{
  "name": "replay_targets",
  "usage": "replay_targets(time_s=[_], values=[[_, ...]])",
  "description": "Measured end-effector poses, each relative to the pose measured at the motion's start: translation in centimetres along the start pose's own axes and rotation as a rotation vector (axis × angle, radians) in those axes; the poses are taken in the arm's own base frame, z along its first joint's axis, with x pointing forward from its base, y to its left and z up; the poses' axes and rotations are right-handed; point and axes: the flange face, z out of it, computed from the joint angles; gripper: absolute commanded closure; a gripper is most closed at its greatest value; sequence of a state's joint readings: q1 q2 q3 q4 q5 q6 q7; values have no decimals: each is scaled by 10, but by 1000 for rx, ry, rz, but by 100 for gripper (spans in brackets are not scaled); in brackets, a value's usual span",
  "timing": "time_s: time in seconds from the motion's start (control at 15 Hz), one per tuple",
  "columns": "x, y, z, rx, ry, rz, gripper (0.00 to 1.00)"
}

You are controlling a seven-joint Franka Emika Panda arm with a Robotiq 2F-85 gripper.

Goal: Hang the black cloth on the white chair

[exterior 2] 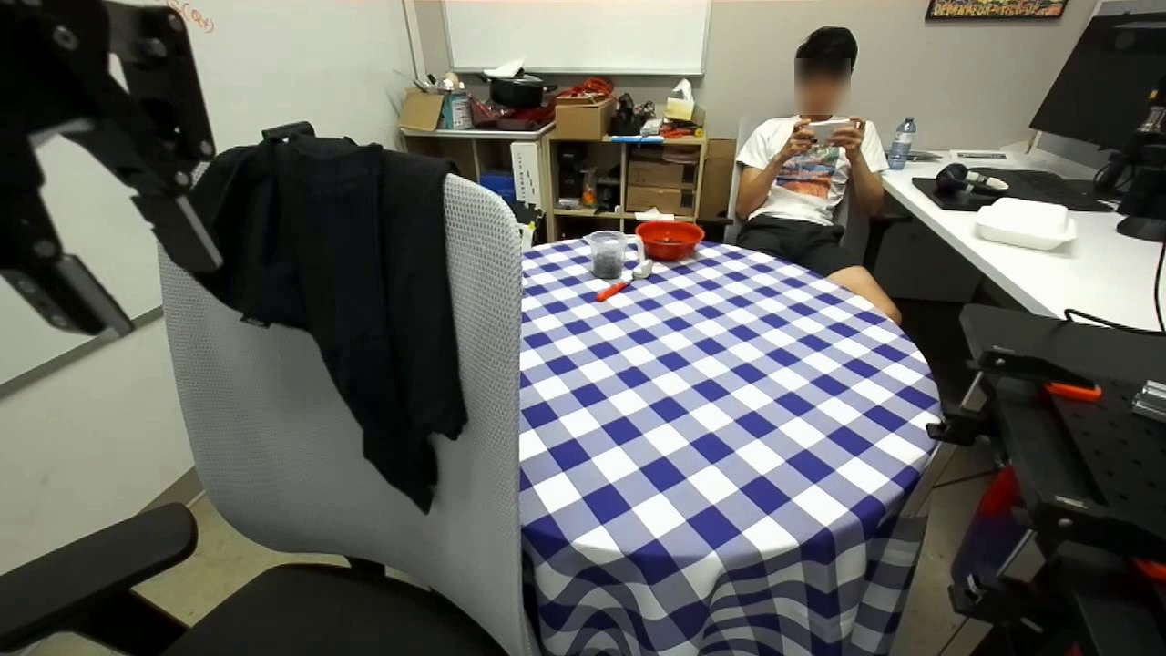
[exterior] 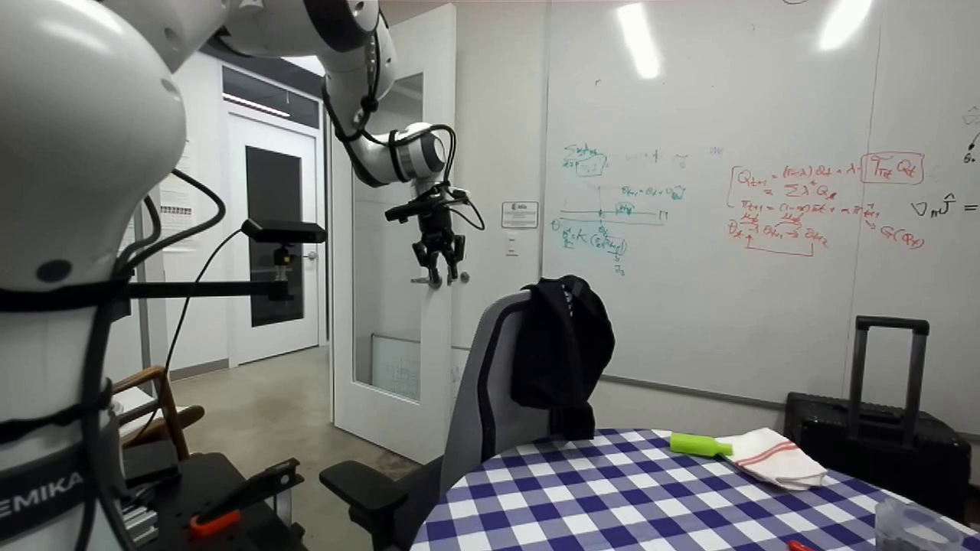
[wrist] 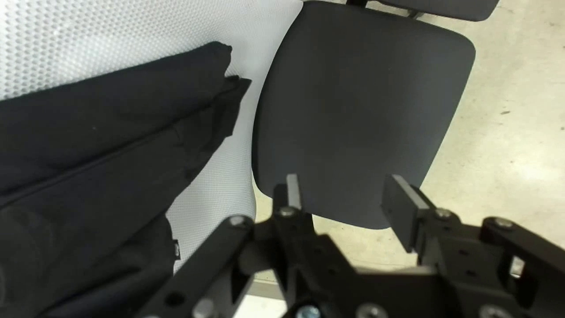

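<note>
Black cloth [exterior 2: 337, 264] hangs over the pale mesh chair's [exterior 2: 301, 483] back, left of the checked tablecloth [exterior 2: 710, 383]. At near left, in an exterior view, the gripper [exterior 2: 159, 282] has its fingers spread, seemingly clear of it all.

We note, in an exterior view: red bowl [exterior 2: 669, 248] and clear jug [exterior 2: 607, 260] by far edge of table [exterior 2: 729, 401].

Through the wrist camera I see my gripper [wrist: 346, 201] with its two fingers [wrist: 401, 212] spread apart. On the left side, the black cloth [wrist: 110, 145] lies in folds against the back of the white chair [wrist: 212, 192], a tiny tag [wrist: 177, 249] at its edge. Next comes the dark seat [wrist: 362, 110], then pale floor [wrist: 507, 137]
</note>
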State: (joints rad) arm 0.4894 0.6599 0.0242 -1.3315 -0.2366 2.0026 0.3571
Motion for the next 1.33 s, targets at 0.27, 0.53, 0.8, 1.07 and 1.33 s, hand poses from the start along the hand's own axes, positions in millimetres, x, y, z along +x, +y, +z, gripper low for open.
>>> replay_targets(time_s=[0.27, 0.53, 0.8, 1.07, 1.33], values=[[3, 11, 0, 1, 0, 1, 0], [14, 59, -9, -1, 16, 56, 0], [21, 153, -16, -12, 24, 167, 0], [8, 254, -18, -22, 19, 281, 0], [-31, 344, -7, 7, 15, 411, 0]])
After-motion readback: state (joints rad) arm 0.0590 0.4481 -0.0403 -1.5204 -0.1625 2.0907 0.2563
